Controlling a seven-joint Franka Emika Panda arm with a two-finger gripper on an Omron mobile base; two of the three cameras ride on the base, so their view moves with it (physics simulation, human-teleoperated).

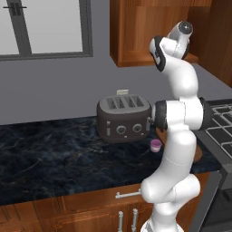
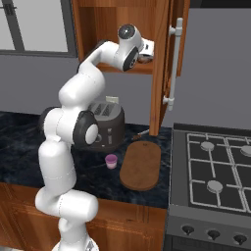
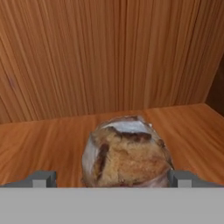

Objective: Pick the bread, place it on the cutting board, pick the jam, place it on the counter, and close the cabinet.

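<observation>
The bread (image 3: 126,155), a tan-brown crusty roll, lies on the wooden shelf inside the cabinet (image 2: 162,73), whose door stands open. My gripper (image 3: 113,178) is open and reaches into the cabinet, with one fingertip on each side of the roll. In the right base view the hand (image 2: 147,49) is at shelf height. The jam (image 2: 111,161), a small purple-pink jar, stands on the dark counter (image 2: 19,142) between the toaster and the cutting board (image 2: 141,165). The jam (image 1: 156,145) is also in the left base view, beside my arm.
A dark grey toaster (image 1: 123,118) stands on the counter below the cabinet. A gas stove (image 2: 215,166) borders the counter on the right. The open cabinet door with its long grey handle (image 2: 173,63) hangs above the board. Wooden drawers (image 1: 90,204) run under the counter.
</observation>
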